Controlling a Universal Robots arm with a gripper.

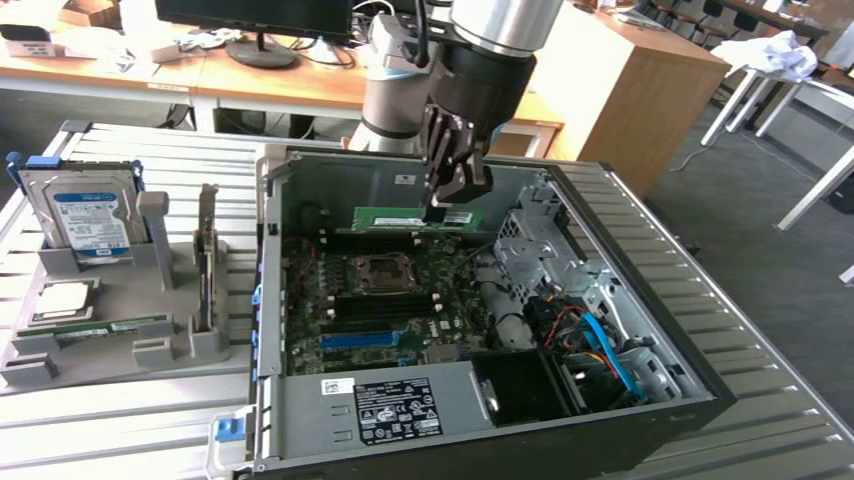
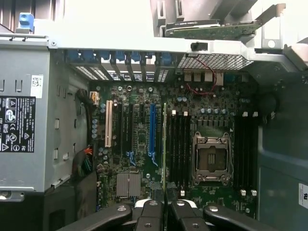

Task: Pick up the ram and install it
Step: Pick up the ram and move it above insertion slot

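The label point(image 1: 396, 410) on the power supply and the one on the hard drive point(image 1: 91, 215) carry writing too small to read. The gripper point(image 1: 451, 205) is narrow, pinching the ram point(image 1: 400, 218) on its edge over the motherboard point(image 1: 387, 300) inside the open computer case point(image 1: 400, 180).

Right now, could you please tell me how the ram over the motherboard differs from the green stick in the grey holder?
The ram is clamped in the jaws inside the computer case, over the motherboard; the green stick sits in the grey holder outside the case, untouched. The ram shows its broad face to the exterior view; the green stick shows a thinner strip. Both are long, narrow green boards.
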